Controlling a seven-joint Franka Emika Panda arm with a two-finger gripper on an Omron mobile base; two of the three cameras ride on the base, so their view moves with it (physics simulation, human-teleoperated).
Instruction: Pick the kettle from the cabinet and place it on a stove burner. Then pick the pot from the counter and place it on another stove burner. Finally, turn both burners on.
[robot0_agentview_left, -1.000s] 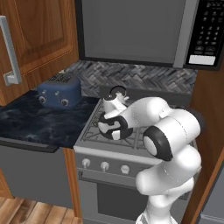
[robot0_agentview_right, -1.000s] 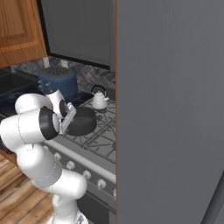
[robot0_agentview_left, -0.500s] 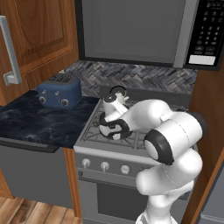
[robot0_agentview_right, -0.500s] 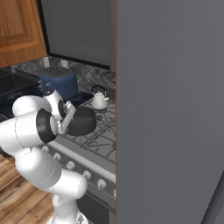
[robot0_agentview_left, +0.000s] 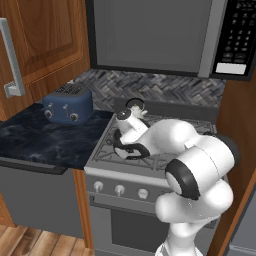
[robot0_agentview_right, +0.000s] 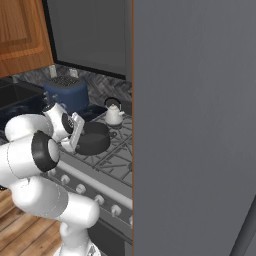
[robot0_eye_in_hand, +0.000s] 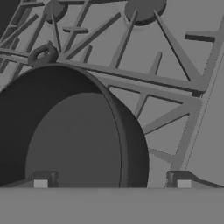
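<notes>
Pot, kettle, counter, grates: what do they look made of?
Pot: dark grey metal, matte, by its even dull sheen. Kettle: glossy white, enamel or ceramic, hard to tell; thin black handle. Counter: polished blue-black stone with pale veins, marble-like. Grates: grey cast iron, by their thick matte bars. All rendered, so these are looks only.

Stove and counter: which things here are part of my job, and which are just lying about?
Job:
kettle, on a rear burner
pot, on a front burner
gripper, jaws astride the pot's rim
stove knobs

Lying about:
blue toaster on the counter
microwave above
</notes>
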